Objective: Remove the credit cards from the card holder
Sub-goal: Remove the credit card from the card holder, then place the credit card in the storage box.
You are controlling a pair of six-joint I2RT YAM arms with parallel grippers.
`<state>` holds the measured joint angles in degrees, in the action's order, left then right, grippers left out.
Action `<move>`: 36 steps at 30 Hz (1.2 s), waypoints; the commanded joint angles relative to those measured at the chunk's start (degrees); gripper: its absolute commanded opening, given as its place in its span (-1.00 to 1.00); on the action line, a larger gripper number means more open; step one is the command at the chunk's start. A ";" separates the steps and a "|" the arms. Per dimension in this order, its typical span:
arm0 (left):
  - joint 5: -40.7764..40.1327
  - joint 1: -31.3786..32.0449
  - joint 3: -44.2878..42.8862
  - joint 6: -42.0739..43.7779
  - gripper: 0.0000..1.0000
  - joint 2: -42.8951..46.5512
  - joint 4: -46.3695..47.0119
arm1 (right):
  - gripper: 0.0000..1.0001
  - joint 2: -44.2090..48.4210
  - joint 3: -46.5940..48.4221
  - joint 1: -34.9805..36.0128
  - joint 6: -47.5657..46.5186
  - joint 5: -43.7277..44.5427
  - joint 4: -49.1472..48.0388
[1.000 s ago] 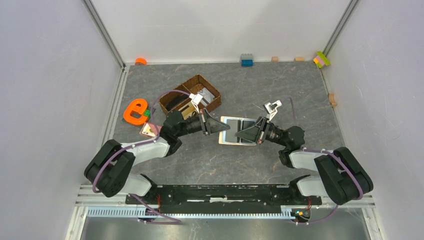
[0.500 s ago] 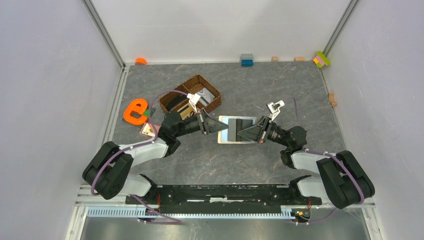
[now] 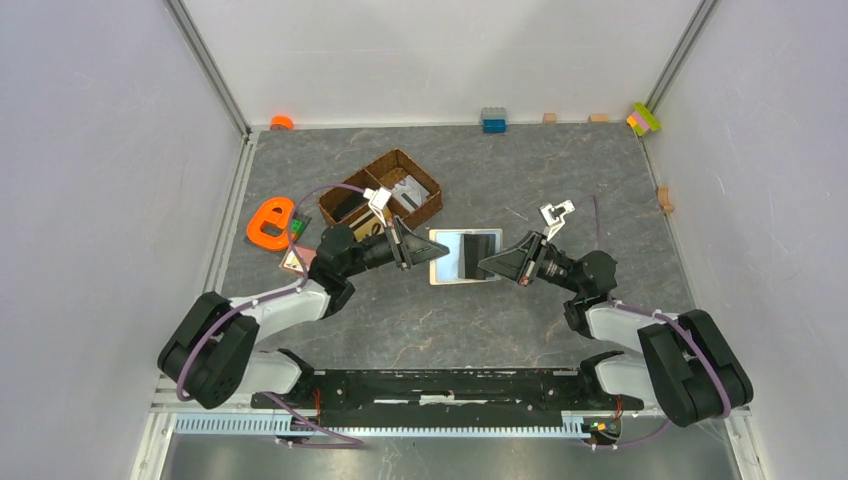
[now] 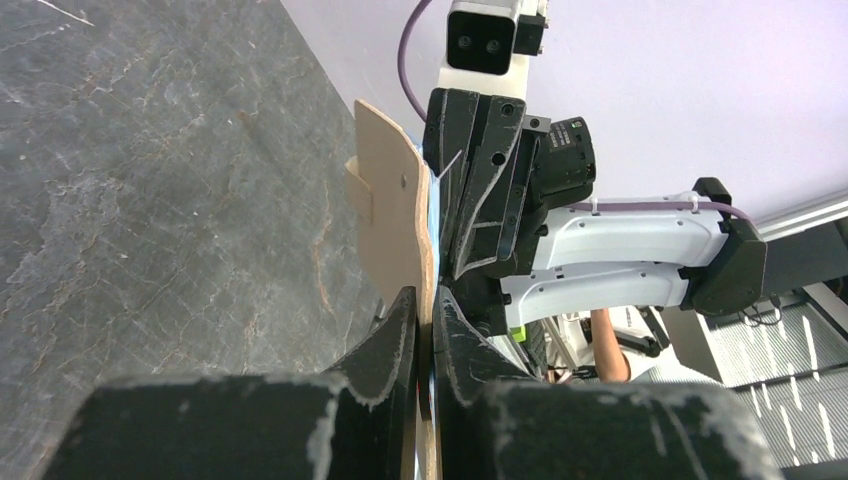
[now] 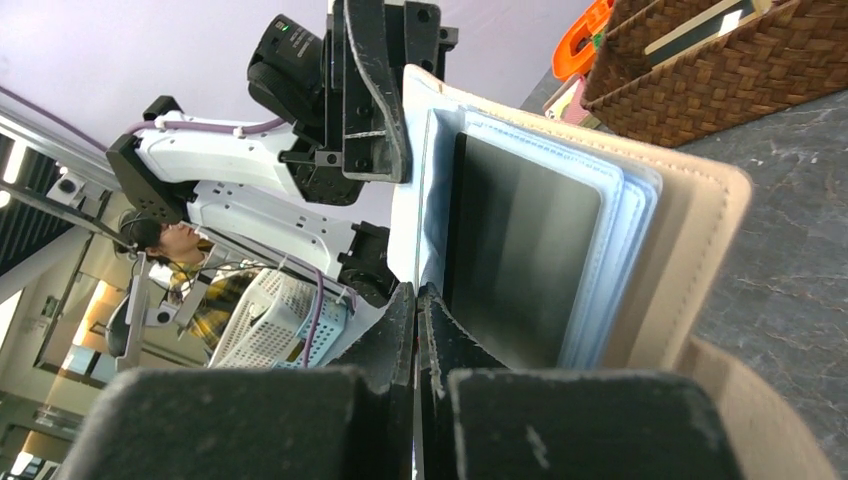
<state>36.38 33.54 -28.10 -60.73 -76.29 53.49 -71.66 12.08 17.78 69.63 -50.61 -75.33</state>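
Holding the card holder [image 3: 465, 257] open and off the table is the job right now, and it hangs between my two grippers with its long side running from one to the other. My left gripper [image 3: 428, 255] is squeezed shut on the tan cover at its own end, and the left wrist view shows that cover [image 4: 395, 190] clamped between the fingers [image 4: 398, 330]. My right gripper [image 3: 488, 266] is pressed tight too, right at the near edge of the clear sleeves. A dark flat thing, maybe a card [image 5: 520, 260], sits in the top sleeve just ahead of those fingertips. I cannot tell if the right jaws have nipped a card, only a sleeve, or nothing. Both grippers touch the holder, so neither is nearer. I think the next move is for the right one to pull straight back, away from the left gripper, along that long side, while the left one holds on. If it only has a sleeve, the whole holder will tug instead. Behind the left gripper, down by that arm, a pinkish card [image 3: 296, 260] lies on the table. Next to it is the orange letter toy [image 3: 270, 222]. Just past the left gripper stands the wicker basket [image 3: 420, 172], with a dark flat thing in one part and a pale one in another.
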 commanded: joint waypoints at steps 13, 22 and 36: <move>-11.52 -1.89 2.70 6.08 -0.93 13.20 -13.27 | -1.00 5.71 0.48 -1.94 -10.45 3.98 13.87; -31.53 -1.89 5.07 11.54 -0.96 32.84 -32.53 | -1.00 5.42 0.15 -1.57 -12.32 11.63 18.08; -50.56 -1.88 2.97 14.58 -0.95 60.84 -49.08 | -1.00 -4.52 12.04 15.24 -6.65 39.72 26.85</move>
<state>-6.35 31.94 -23.16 -49.28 -21.61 7.64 -72.71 17.76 29.41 60.84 -22.06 -50.61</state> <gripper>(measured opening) 0.119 0.007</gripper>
